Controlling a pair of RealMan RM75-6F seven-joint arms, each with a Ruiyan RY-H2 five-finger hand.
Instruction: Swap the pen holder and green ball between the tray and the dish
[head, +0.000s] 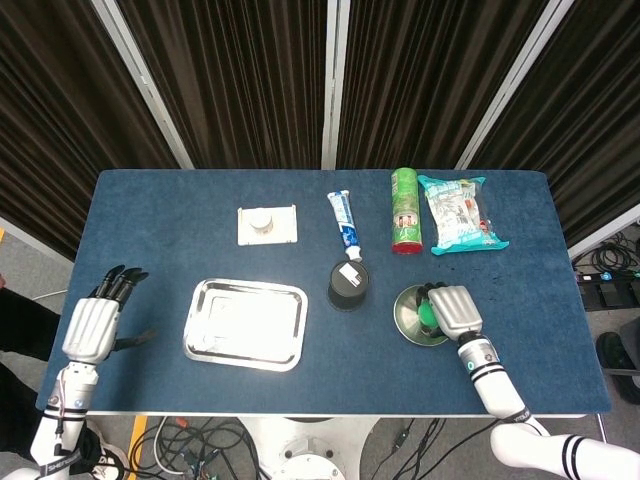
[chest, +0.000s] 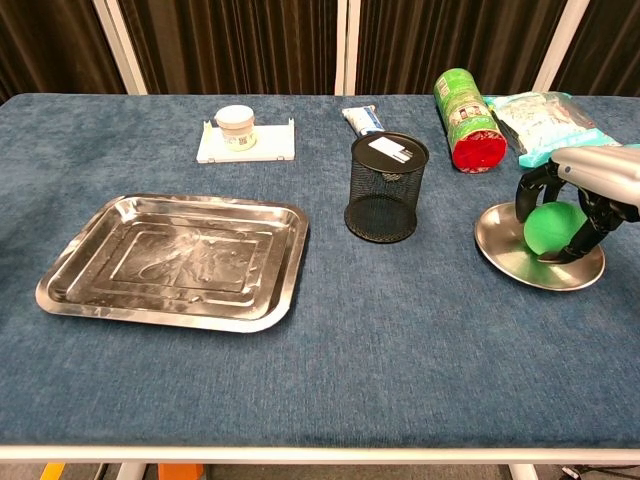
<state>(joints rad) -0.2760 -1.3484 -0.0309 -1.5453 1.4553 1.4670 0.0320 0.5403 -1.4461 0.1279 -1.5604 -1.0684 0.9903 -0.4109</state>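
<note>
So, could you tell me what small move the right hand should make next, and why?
Probably close the fingers firmly, then lift: the right hand is cupped over the green ball, which sits in the round metal dish.

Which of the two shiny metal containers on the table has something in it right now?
The round dish on the right: it holds the green ball, with the right hand curled over it. The rectangular tray on the left holds nothing.

No lettering can be read on the tube, can, packet or jar labels.
</note>
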